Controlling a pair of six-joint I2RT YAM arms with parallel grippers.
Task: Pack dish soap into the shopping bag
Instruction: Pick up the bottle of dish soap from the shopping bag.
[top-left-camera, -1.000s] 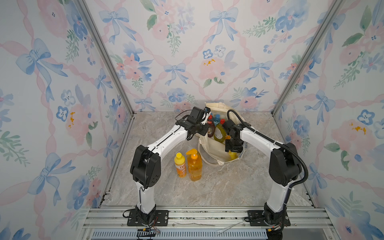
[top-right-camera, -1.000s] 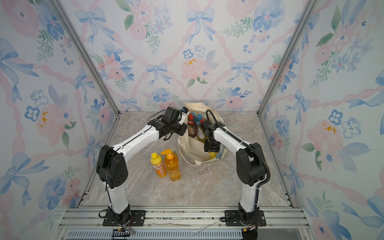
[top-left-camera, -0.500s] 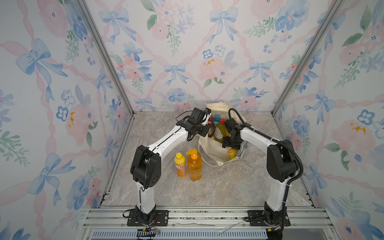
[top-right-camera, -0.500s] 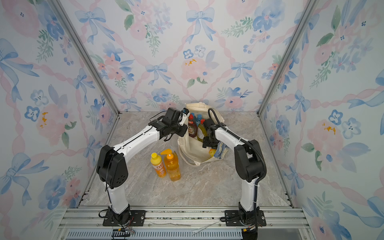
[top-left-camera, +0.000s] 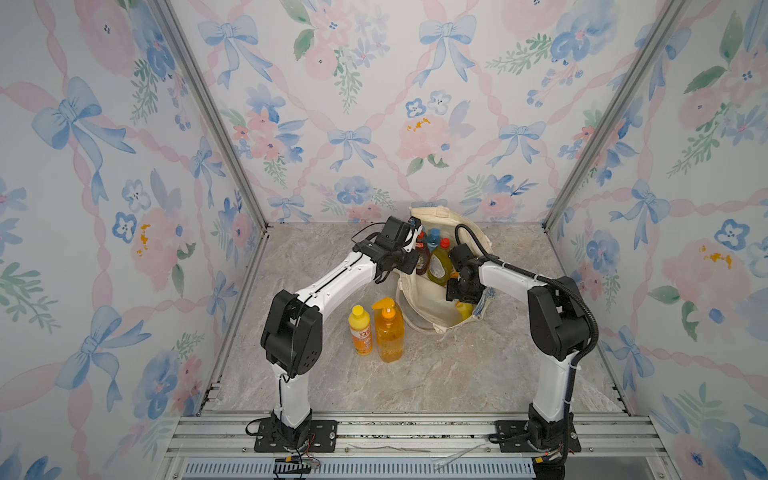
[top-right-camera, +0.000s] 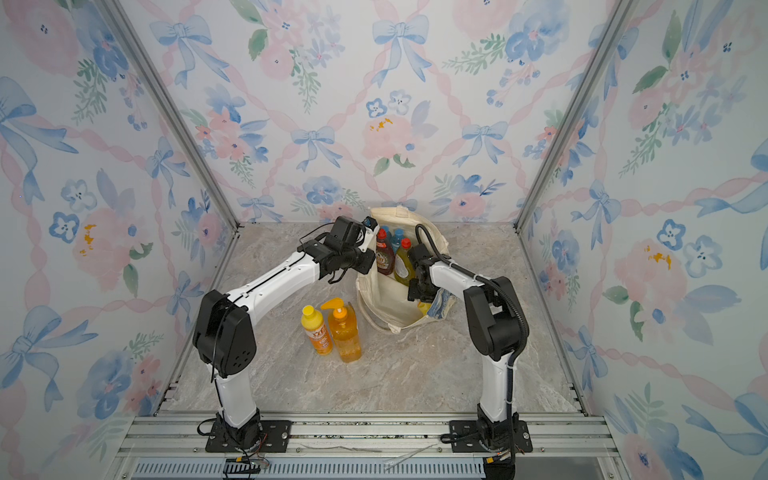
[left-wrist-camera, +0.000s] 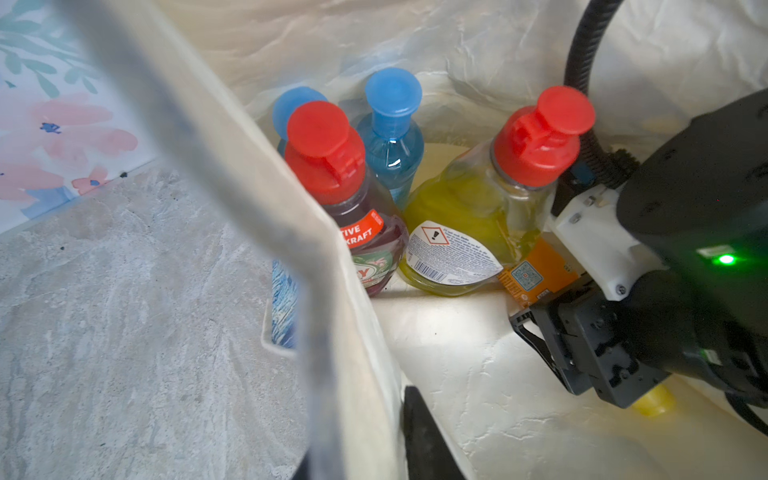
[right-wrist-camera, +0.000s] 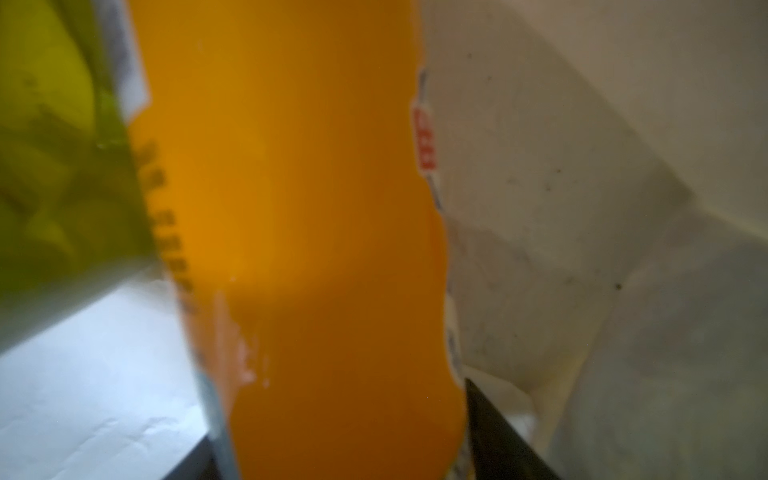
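The cream shopping bag (top-left-camera: 424, 299) (top-right-camera: 384, 303) stands open at the back of the table. My left gripper (top-left-camera: 411, 243) (top-right-camera: 368, 237) (left-wrist-camera: 361, 465) is shut on its left rim and holds it open. My right gripper (top-left-camera: 461, 297) (top-right-camera: 419, 295) (left-wrist-camera: 582, 332) (right-wrist-camera: 345, 449) is down inside the bag, closing on an orange dish soap bottle (right-wrist-camera: 311, 228) (left-wrist-camera: 536, 274) with a yellow cap (left-wrist-camera: 654, 401). Beside it in the bag stand a yellow-green bottle (left-wrist-camera: 469, 208), a dark red bottle (left-wrist-camera: 365, 241) and two blue bottles (left-wrist-camera: 390, 137).
On the table left of the bag stand a small yellow bottle (top-left-camera: 360, 330) (top-right-camera: 318, 332) and an orange pump bottle (top-left-camera: 388, 332) (top-right-camera: 345, 332). Floral walls close in the left, back and right sides. A metal rail (top-left-camera: 395, 432) runs along the front.
The right arm's elbow has shifted slightly left and back while its gripper stays inside the bag. The left arm and the bag have not moved.
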